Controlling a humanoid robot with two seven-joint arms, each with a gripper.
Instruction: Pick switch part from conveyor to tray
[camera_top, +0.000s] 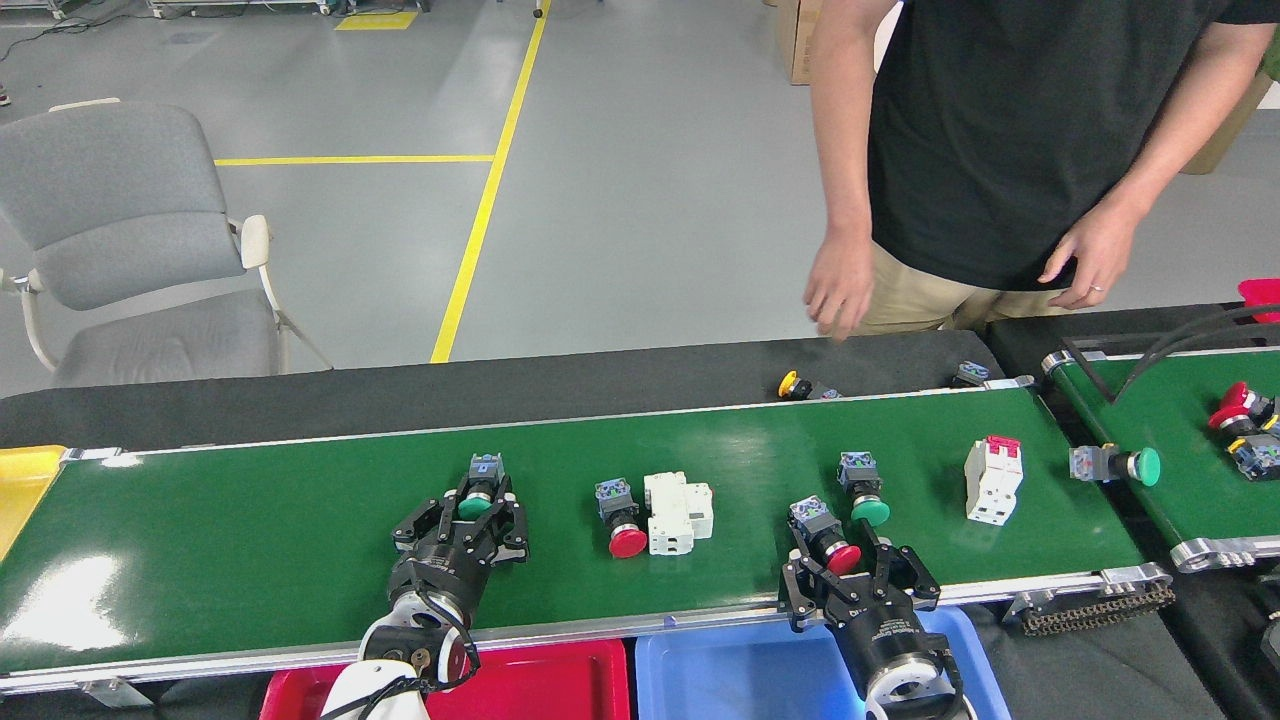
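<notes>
Reaching over the long glossy dark-green conveyor (250, 560), the left hand (478, 508) has its fingers closed at the green-capped push-button switch part (481, 487). The right hand (845, 570) is still closing around the red-capped switch part (828, 540). To grasp well, each hand should close on the grey body, not the round cap, then lift straight up toward the red tray (540, 685) and the blue tray (740, 675) just below the belt.
</notes>
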